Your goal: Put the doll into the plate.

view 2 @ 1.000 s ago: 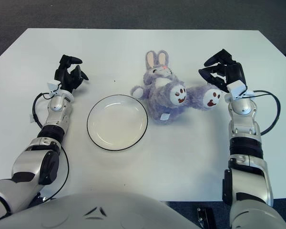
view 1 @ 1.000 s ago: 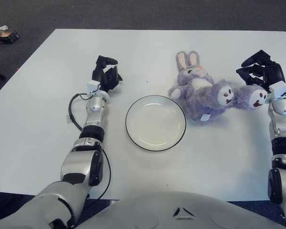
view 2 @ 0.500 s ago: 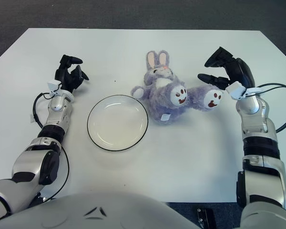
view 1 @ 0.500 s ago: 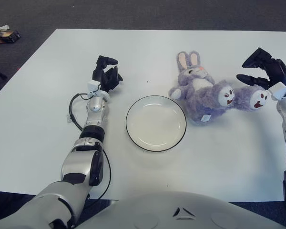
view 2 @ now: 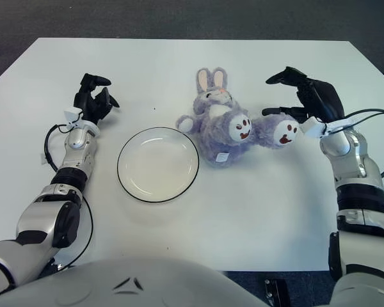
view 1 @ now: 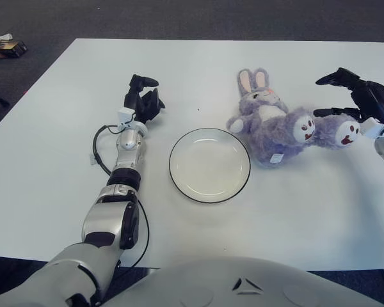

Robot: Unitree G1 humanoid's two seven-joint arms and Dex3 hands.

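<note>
A purple plush rabbit doll lies on its back on the white table, ears pointing away, both feet toward the right. Just left of it sits a white plate with a dark rim, nothing in it. My right hand hovers just beyond the doll's right foot, its fingers spread open beside the foot, holding nothing. My left hand shows to the left of the plate, fingers curled, away from the doll.
The white table ends at dark floor beyond its far edge. A small dark object lies on the floor at the far left. A black cable loops beside my left forearm.
My right hand turned and its fingers spread, just beyond the doll's right foot. The doll, plate and left hand stayed put.
</note>
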